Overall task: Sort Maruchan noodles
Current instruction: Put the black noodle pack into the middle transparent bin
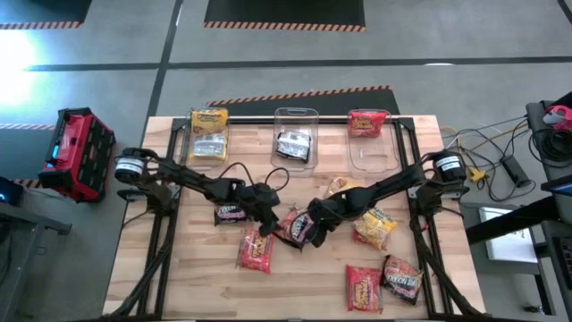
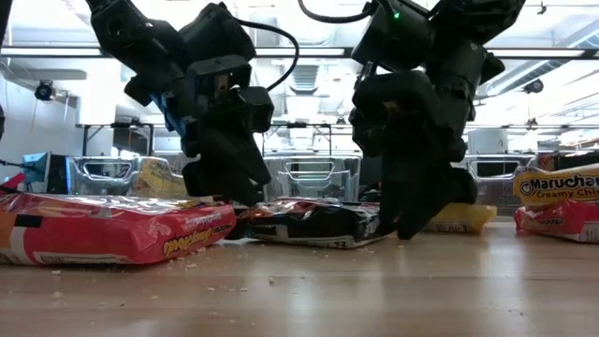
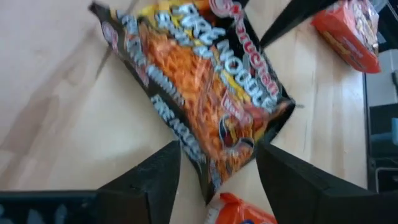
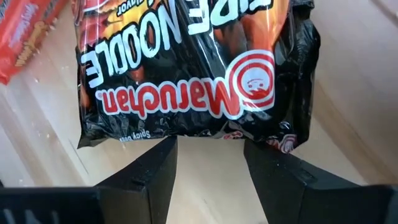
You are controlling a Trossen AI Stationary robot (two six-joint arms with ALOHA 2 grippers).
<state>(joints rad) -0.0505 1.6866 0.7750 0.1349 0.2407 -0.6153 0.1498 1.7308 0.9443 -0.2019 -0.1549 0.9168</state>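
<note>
Both end effectors, left and right, fingers apart, flank the black packet lying mid-table; neither clamps it.

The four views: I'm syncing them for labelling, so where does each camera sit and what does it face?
High: overhead, looking down on table, both arms.
Low: table height, looking across; both end effectors come from above.
Left wrist: past its open fingers at the black packet.
Right wrist: past its open fingers at the same black packet.
Shared: both wrist views and the high view show that black packet.
</note>
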